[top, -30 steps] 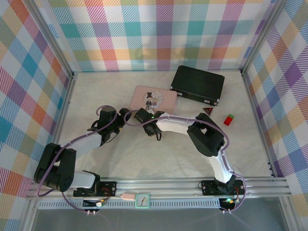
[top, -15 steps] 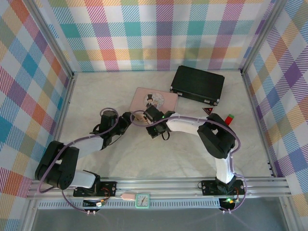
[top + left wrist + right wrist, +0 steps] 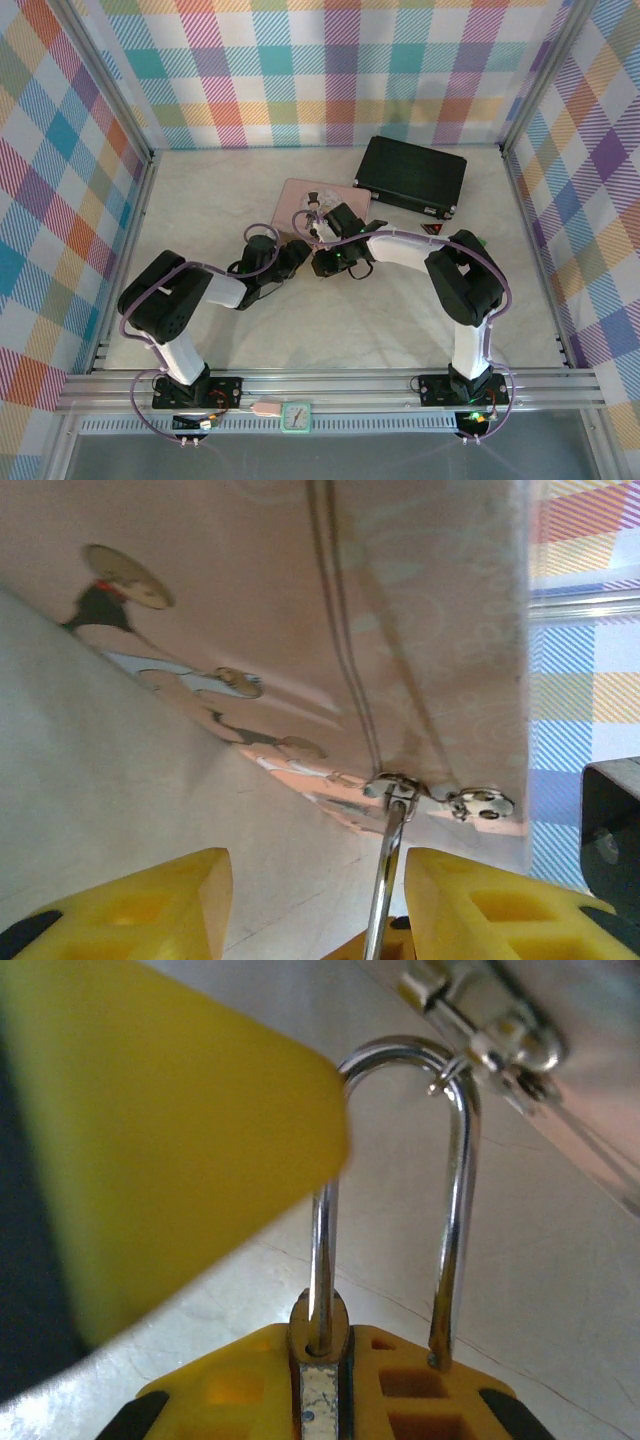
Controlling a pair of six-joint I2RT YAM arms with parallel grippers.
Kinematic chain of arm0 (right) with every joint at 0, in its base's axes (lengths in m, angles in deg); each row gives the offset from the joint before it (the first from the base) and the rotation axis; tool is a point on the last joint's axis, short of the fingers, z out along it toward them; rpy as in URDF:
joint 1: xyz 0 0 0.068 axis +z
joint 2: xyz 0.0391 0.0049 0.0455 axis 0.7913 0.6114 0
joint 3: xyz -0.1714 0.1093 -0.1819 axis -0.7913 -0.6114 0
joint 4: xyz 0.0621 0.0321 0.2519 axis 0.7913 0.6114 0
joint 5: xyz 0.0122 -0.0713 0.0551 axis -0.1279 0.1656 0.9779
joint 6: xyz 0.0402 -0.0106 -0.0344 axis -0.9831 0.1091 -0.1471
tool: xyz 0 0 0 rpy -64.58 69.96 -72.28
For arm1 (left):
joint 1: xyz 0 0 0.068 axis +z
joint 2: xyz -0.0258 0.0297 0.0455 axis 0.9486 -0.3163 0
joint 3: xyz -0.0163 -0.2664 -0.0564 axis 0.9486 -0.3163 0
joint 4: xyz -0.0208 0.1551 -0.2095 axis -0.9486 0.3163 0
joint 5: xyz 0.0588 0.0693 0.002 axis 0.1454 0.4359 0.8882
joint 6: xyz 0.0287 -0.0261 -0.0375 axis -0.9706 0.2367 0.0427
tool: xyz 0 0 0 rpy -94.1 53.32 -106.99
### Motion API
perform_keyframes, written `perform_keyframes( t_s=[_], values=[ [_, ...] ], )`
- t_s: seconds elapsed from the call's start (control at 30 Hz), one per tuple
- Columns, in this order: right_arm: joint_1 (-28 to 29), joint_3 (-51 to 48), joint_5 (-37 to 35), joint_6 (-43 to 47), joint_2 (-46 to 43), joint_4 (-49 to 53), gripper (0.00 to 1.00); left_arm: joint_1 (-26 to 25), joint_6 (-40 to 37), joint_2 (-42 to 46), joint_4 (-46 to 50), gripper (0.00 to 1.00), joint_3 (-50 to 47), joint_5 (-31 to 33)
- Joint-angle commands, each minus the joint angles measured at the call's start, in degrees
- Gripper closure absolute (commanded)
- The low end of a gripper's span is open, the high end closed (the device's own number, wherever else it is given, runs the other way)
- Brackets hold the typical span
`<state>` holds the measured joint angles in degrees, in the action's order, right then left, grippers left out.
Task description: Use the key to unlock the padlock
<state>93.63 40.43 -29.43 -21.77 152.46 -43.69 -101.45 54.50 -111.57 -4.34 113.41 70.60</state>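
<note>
The padlock point(image 3: 320, 1405) is tiny and brass, its edge clamped between the yellow fingers point(image 3: 220, 1385) of my right gripper point(image 3: 322, 1365), which is shut on it. Its silver shackle point(image 3: 455, 1210) rises and hooks through the clasp point(image 3: 490, 1020) of the pink box point(image 3: 300, 600). One shackle leg sits in the body; the other ends just outside it. My left gripper point(image 3: 318, 880) is open, its fingers point(image 3: 150, 900) apart on either side of the shackle point(image 3: 388, 880) without touching it. Both grippers meet at the box's near edge point(image 3: 312, 258). The key is hidden.
A black case point(image 3: 412, 175) lies behind and right of the pink box point(image 3: 300, 195). A small dark triangle point(image 3: 432, 231) and a red block point(image 3: 474, 248) lie to the right. Checked walls enclose the table on three sides. A small clock point(image 3: 296, 415) sits on the front rail.
My left arm has swung right up to the box's near edge and its jaws have narrowed. My right gripper has barely shifted, still shut.
</note>
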Motion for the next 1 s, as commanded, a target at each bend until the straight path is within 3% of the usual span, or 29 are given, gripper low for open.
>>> perform_keyframes(
  t_s=[0.0, 0.17, 0.33, 0.43, 0.57, 0.67, 0.97],
  values=[
    [-0.3, -1.0, 6.7, -1.2, -2.2, -3.0, 1.00, -1.3, 1.2, -1.6, -5.8, 0.52, 1.8, 0.6],
    [-1.1, -1.4, 10.0, -2.2, -2.2, -3.8, 1.00, -1.8, 2.6, -4.6, -8.5, 0.65, 2.3, 0.8],
    [-1.5, -1.9, 10.1, -2.6, -2.5, -3.7, 1.00, -1.8, 4.2, -7.1, -12.0, 1.00, 2.8, 0.6],
    [-1.7, -2.4, 9.2, -3.1, -3.6, -3.7, 0.93, -1.8, 4.4, -7.4, -12.4, 1.00, 2.4, 0.9],
    [-2.0, -4.1, 6.4, -5.8, -7.6, -3.5, 0.60, -1.8, 4.3, -7.0, -12.3, 1.00, 1.4, 1.7],
    [-3.1, -6.3, 2.1, -10.1, -12.6, -3.4, 0.46, -1.8, 4.3, -6.9, -12.2, 1.00, 1.3, 1.8],
    [-9.1, -6.5, -16.9, -28.8, -15.9, 0.1, 0.29, -1.9, 4.7, -6.5, -12.0, 1.00, 1.3, 3.6]
  ],
)
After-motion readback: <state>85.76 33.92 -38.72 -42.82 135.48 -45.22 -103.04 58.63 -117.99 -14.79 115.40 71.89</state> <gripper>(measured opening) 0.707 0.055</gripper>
